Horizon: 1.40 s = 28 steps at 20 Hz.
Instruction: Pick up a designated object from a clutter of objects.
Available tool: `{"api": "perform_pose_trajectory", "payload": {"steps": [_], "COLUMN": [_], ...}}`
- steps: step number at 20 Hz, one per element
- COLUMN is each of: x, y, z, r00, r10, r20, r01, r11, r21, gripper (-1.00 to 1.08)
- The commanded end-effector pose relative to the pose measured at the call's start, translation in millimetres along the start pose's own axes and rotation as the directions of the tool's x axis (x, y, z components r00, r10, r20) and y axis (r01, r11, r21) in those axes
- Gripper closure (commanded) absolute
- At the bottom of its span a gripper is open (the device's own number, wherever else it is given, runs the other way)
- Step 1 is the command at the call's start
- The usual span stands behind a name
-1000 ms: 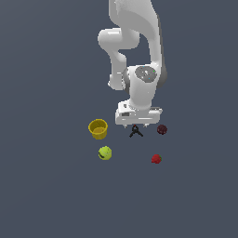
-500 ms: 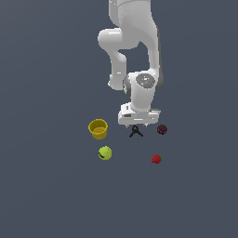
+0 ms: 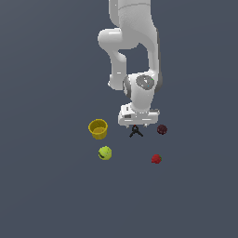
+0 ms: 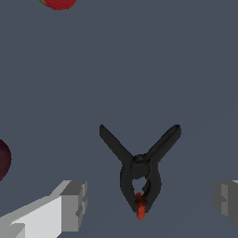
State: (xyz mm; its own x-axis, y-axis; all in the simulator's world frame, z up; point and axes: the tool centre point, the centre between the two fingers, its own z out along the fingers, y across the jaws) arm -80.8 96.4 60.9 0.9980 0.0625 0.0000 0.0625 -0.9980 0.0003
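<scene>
The black clamp (image 3: 135, 132) with two splayed legs and a red tip lies on the grey floor; the wrist view shows the clamp (image 4: 139, 169) close up. My gripper (image 3: 137, 122) hangs just above it, open, in the exterior view. In the wrist view the gripper (image 4: 151, 202) has one finger (image 4: 69, 207) on each side of the clamp's red end, apart from it and not touching. The dark maroon berry (image 3: 161, 129) lies at the clamp's exterior-view right, and it also shows in the wrist view (image 4: 3, 159).
A yellow cup (image 3: 98, 128) stands at the exterior view's left of the clamp. A yellow-green ball (image 3: 105, 153) lies below the cup in that view. A red berry (image 3: 156, 159) lies nearer the camera, also seen in the wrist view (image 4: 58, 3).
The arm's hand has lowered a little over the clamp. The objects have not moved.
</scene>
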Motion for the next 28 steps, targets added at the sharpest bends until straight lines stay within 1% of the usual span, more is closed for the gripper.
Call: {"api": "perform_pose_trajectory", "payload": {"steps": [1,9,15,16,28], "x": [-1,-2,-2,-2,-1], "y": [0,0,0,0,0], "z": [6,39,47,47,46], "r00": [1.000,1.000,1.000,1.000,1.000], "r10": [0.000,0.000,0.000,0.000,0.000], "r20": [0.001,0.001,0.000,0.000,0.000], "r01": [0.000,0.000,0.000,0.000,0.000], "r11": [1.000,1.000,1.000,1.000,1.000], "r21": [0.000,0.000,0.000,0.000,0.000], "gripper": [-0.92,-0.92,-0.92,1.08,1.08]}}
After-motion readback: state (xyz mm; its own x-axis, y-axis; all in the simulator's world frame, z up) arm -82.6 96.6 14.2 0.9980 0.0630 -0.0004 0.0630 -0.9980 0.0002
